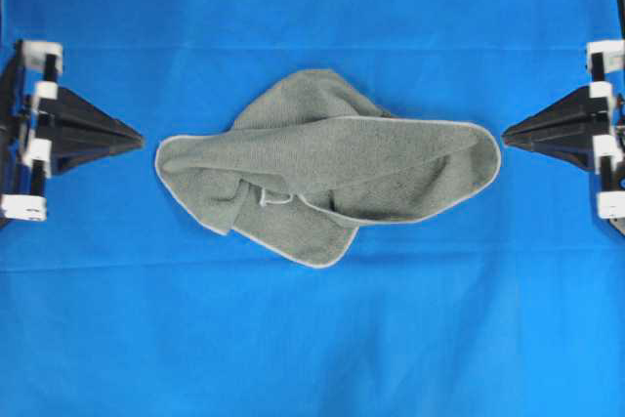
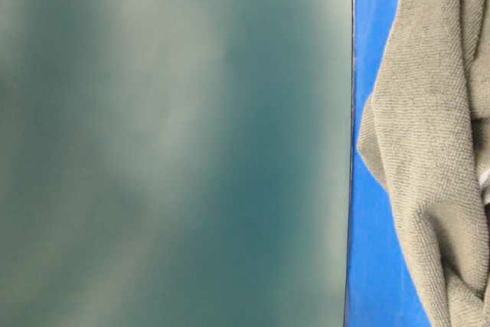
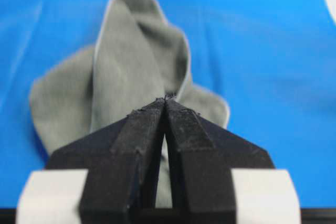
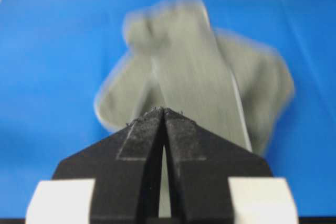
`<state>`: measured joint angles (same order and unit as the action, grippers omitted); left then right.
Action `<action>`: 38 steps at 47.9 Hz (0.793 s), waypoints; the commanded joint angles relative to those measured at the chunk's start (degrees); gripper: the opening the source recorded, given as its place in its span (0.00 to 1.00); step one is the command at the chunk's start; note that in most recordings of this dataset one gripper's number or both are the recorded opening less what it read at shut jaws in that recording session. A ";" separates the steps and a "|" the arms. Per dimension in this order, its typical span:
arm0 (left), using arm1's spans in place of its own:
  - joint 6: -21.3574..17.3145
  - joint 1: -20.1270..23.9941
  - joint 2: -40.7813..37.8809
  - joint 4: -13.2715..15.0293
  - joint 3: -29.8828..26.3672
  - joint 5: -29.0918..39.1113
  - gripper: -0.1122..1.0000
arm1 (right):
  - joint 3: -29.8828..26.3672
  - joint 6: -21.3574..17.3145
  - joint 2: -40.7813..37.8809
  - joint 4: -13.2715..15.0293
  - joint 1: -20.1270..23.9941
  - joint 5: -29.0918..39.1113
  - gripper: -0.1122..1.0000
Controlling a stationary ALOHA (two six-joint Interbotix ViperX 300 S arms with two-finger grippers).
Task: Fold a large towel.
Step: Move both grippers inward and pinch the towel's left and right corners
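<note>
The towel (image 1: 391,168) was nubby matt terry; the table (image 1: 312,339) wore smooth blue cloth; claw fingers (image 3: 144,140) looked gritty black.

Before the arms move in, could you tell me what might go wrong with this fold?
The towel lies crumpled in overlapping layers, so a pinch could catch several layers or miss the hem. Both the left end effector and the right end effector are shut and clear of it; they must open first or they may just push the cloth.

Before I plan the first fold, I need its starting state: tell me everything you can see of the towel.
The towel is grey-green terry-like cloth with a thin pale stitched hem. It lies crumpled mid-way across the blue cloth surface, bunched into overlapping layers: a long flap spans left to right, a hump shows behind and a rounded corner juts toward the near edge. Nothing grips it; both grippers sit apart from its ends.
</note>
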<state>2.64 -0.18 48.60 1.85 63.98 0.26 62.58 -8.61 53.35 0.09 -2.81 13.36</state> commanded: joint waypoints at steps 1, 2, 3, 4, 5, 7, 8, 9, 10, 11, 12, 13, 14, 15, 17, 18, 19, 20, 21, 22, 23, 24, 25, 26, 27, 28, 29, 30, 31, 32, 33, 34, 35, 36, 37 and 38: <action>0.18 0.44 -2.81 0.09 -0.79 0.00 0.11 | -0.79 -1.49 -2.02 -0.18 -1.85 3.34 0.10; 0.18 0.62 -3.43 0.18 -0.70 0.00 0.11 | -0.62 -1.93 -2.55 -0.18 -2.20 3.96 0.10; 0.18 0.88 -4.13 0.09 -0.62 0.00 0.11 | -0.53 -2.64 -3.43 -0.18 -2.81 4.83 0.10; 0.26 1.14 -4.83 0.26 -0.53 0.00 0.11 | -0.44 -3.08 -4.04 -0.18 -3.34 5.45 0.10; 0.35 1.49 -5.54 0.26 -0.35 0.00 0.11 | -0.35 -3.52 -4.75 -0.09 -3.69 6.06 0.10; 0.88 2.37 -7.21 0.44 -0.18 0.00 0.15 | -0.18 -4.13 -6.33 -0.09 -4.48 6.94 0.11; 1.58 2.99 -8.35 0.53 -0.09 0.00 0.19 | -0.09 -4.48 -7.12 0.00 -4.92 7.38 0.11; 2.11 3.60 -9.14 0.62 0.00 0.00 0.23 | -0.09 -4.83 -7.91 0.00 -5.27 7.82 0.11; 2.72 4.13 -9.93 0.53 0.09 0.00 0.28 | -0.09 -5.01 -8.70 0.00 -5.63 8.17 0.11; 3.34 4.75 -10.81 0.53 0.18 -0.09 0.33 | -0.09 -5.36 -10.02 0.09 -6.15 8.70 0.13; 3.96 5.45 -11.69 0.53 0.35 -0.18 0.39 | -0.09 -5.45 -10.90 0.18 -6.50 9.05 0.16; 4.66 6.06 -12.57 0.53 0.44 -0.26 0.46 | 0.00 -5.54 -11.87 0.26 -6.94 9.32 0.20; 5.19 6.77 -13.45 0.53 0.62 -0.26 0.52 | -0.09 -5.63 -12.74 0.26 -7.29 9.49 0.27; 5.54 7.47 -14.33 0.44 0.79 -0.26 0.58 | -0.09 -5.63 -13.62 0.44 -7.73 9.58 0.32; 6.24 8.88 -16.08 0.44 1.23 -0.26 0.69 | 0.00 -5.63 -15.29 0.53 -8.44 9.76 0.45; 6.42 9.40 -17.05 0.44 1.49 -0.26 0.74 | -0.09 -5.54 -16.08 0.62 -8.79 9.76 0.50; 6.59 9.84 -18.02 0.44 1.76 -0.26 0.78 | 0.00 -5.54 -16.88 0.79 -9.05 9.76 0.55; 7.03 10.46 -19.42 0.44 2.11 -0.26 0.82 | 0.00 -5.54 -17.67 0.97 -9.40 9.76 0.60; 7.29 10.81 -20.39 0.44 2.37 -0.26 0.85 | 0.00 -5.63 -18.46 1.05 -9.76 9.76 0.65; 7.38 11.07 -21.36 0.44 2.55 -0.26 0.87 | 0.00 -5.63 -19.25 1.23 -10.02 9.67 0.68; 7.56 11.25 -22.32 0.44 2.72 -0.35 0.89 | 0.00 -5.63 -20.04 1.23 -10.28 9.67 0.69; 7.73 11.34 -23.12 0.53 2.81 -0.44 0.89 | -0.09 -5.63 -21.18 1.23 -10.63 9.58 0.69; 8.00 11.43 -23.99 0.53 2.90 -0.62 0.89 | -0.18 -5.63 -21.97 1.23 -10.72 9.58 0.68; 8.35 11.43 -24.96 0.53 2.99 -0.79 0.89 | -0.18 -5.63 -22.68 1.23 -10.81 9.49 0.67; 8.70 11.34 -25.66 0.53 2.99 -1.23 0.89 | -0.26 -5.63 -23.38 1.23 -10.81 9.40 0.67; 9.14 11.43 -26.54 0.53 2.90 -1.58 0.89 | -0.26 -5.63 -24.08 1.23 -10.90 9.32 0.66; 9.58 11.43 -27.33 0.53 2.90 -2.02 0.89 | -0.26 -5.63 -24.70 1.23 -10.90 9.14 0.66; 10.11 11.43 -28.13 0.53 2.99 -2.37 0.89 | -0.18 -5.63 -25.40 1.23 -10.90 8.88 0.66; 10.55 11.43 -28.92 0.53 2.99 -2.72 0.89 | -0.18 -5.63 -26.10 1.23 -10.99 8.53 0.66; 11.07 11.51 -30.15 0.53 3.08 -3.08 0.89 | -0.09 -5.63 -26.72 1.23 -11.07 8.17 0.66; 11.34 11.69 -31.03 0.53 3.08 -3.16 0.88 | 0.00 -5.63 -27.42 1.23 -11.07 7.73 0.66; 11.51 11.78 -31.82 0.53 3.08 -3.25 0.88 | 0.09 -5.71 -28.21 1.23 -11.07 7.29 0.66; 11.60 11.87 -32.70 0.53 3.16 -3.34 0.88 | 0.18 -5.71 -29.27 1.14 -11.07 6.42 0.66; 11.78 12.04 -33.49 0.53 3.16 -3.60 0.88 | 0.18 -5.80 -29.97 1.14 -11.07 5.89 0.66; 11.95 12.22 -34.37 0.53 3.16 -3.69 0.88 | 0.18 -5.89 -30.76 1.14 -11.07 5.36 0.66; 12.04 12.30 -35.24 0.53 3.08 -3.69 0.88 | 0.18 -5.98 -31.46 1.14 -11.07 4.83 0.66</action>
<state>14.33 11.60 15.64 2.29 67.50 -2.72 63.19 -14.33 23.99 1.23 -13.71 20.04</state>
